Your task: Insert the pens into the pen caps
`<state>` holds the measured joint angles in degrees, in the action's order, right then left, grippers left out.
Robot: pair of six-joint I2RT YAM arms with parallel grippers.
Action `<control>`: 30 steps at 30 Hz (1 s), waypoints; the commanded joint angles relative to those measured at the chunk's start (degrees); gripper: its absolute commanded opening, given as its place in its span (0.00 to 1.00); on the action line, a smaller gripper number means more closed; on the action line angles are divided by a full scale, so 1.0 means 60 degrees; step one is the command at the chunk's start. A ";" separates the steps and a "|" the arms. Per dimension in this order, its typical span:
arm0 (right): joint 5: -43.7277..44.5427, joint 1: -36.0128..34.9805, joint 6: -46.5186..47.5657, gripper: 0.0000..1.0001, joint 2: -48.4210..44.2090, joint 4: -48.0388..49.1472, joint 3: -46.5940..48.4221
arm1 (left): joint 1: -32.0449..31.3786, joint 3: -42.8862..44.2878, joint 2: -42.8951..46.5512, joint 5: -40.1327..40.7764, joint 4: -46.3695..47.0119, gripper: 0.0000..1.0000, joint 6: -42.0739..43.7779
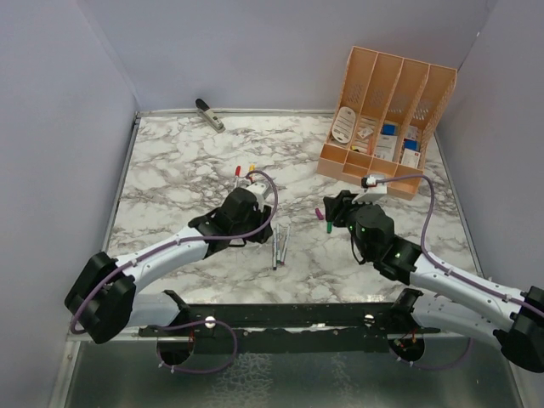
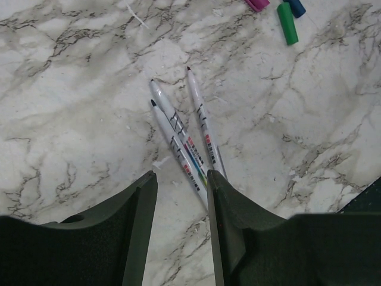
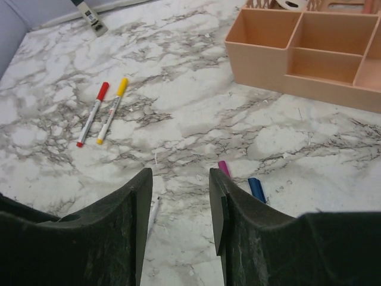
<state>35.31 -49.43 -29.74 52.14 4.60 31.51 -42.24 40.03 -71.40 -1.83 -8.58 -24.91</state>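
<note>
The table (image 1: pixel 170 170) carries everything, with the organizer (image 1: pixel 387 85) standing at its far right, clear of the work.

My left fingers (image 2: pixel 140 232) stand apart with nothing between them. My right fingers (image 3: pixel 134 226) are also apart and hold nothing.

The move turns on the three bare pens (image 2: pixel 178 140). They lie on the table straight ahead of the left fingers, close together. Their long axes run away from me and lean a little left, with the tips at the far end. The left arm is plainly nearer them.

Two capped pens (image 3: pixel 101 113), one red and one yellow, lie side by side well off to the left in the right wrist view. I judge those two done.

The loose caps sit nearer the right arm. The magenta cap (image 3: pixel 223 167) and blue cap (image 3: pixel 257 189) are just beside its right-hand finger. The green cap (image 2: pixel 287 24) lies near them.

The near ends of the pens are cut off by the left arm's own right-hand finger. The right wrist view does not show the green cap at all. The tip colours are too small for me to match pens to caps.
</note>
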 commanded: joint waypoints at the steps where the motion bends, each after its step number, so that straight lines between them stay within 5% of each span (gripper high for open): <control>1: 0.0712 0.0017 -0.0519 0.42 0.0148 -0.0834 0.0249 | -0.0648 -0.0271 0.0525 0.0857 0.0278 0.42 -0.0709; 30: 0.1067 0.0035 -0.1123 0.33 0.0028 -0.0928 -0.0168 | -0.1998 -0.0646 -0.1340 0.2265 0.0375 0.43 -0.1335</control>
<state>40.01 -49.39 -35.09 52.12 -0.23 31.14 -53.76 36.51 -77.93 9.61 -8.10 -32.27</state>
